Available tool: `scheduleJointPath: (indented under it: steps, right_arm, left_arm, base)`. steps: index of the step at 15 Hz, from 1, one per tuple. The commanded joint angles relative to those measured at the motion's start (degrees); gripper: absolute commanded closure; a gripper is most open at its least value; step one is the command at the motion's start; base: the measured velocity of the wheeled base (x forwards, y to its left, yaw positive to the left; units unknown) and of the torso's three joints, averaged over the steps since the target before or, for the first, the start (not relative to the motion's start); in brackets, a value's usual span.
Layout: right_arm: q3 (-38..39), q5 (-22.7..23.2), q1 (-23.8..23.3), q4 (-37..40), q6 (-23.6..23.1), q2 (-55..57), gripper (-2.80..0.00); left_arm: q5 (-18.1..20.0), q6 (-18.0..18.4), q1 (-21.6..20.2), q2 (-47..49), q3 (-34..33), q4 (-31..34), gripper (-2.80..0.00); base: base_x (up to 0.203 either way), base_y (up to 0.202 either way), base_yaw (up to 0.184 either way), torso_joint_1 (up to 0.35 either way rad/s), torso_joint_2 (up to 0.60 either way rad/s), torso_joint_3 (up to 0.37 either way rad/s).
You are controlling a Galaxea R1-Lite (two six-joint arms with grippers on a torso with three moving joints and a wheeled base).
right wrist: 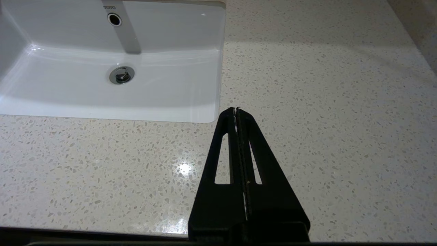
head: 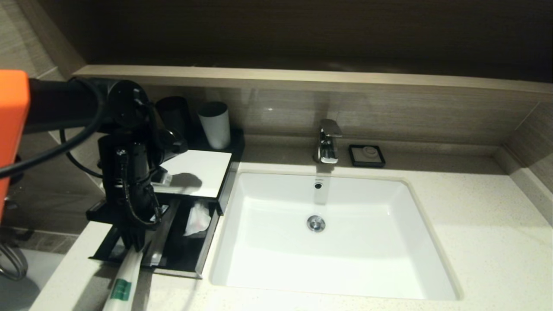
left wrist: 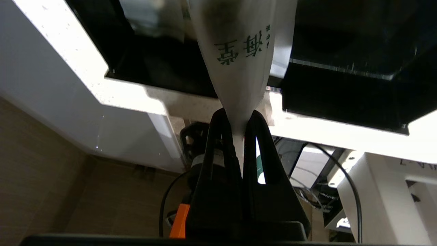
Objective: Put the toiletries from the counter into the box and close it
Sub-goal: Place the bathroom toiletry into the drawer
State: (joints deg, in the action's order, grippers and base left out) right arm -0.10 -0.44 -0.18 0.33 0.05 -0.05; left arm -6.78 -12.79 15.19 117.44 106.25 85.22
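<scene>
In the head view the left tool point(head: 137, 246) hangs at the lower left of the frame, pointing down over the open drawer of the box point(head: 196, 172), its fingers pinched tight on one end of a long white packet point(head: 125, 278) with a green label. The packet slants from the tool down toward the bottom edge of the frame, its lower part over the front of the desk point(head: 475, 242). The left wrist view shows the same grip from close by: the two black fingers point(left wrist: 218, 136) squeeze the packet's narrow end, and the wider printed part of the packet point(left wrist: 239, 61) spreads away from them toward the black drawer. The box sits at the left of the white basin point(head: 328, 233), its white top panel in the middle left of the frame and its drawer pulled out toward the desk's front edge; a crumpled white item point(head: 196, 220) lies in the drawer's right-hand part. A black cup point(head: 173, 114) and a white cup point(head: 214, 124) stand behind the box, and a faucet point(head: 328, 141) and small black soap dish point(head: 367, 155) are behind the basin. The right tool point(right wrist: 236, 111) hovers over bare desk just beside the basin's corner, its fingers pressed together and holding nothing.
</scene>
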Motion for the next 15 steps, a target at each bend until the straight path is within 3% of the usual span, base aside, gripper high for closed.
scheduleJointPath:
  steps: [1,15]
  right_arm:
    - [0.0,0.0,0.0,0.0,0.0,0.0,0.00]
    - [0.0,0.0,0.0,0.0,0.0,0.0,0.00]
  left_arm:
    - [-0.1,0.0,-0.5,1.4,0.1,-0.2,0.00]
    - [-1.5,3.1,-1.2,2.6,1.1,-5.3,0.00]
  base:
    - [0.000,0.000,0.000,0.000,0.00,0.000]
    - [0.000,0.000,0.000,0.000,0.00,0.000]
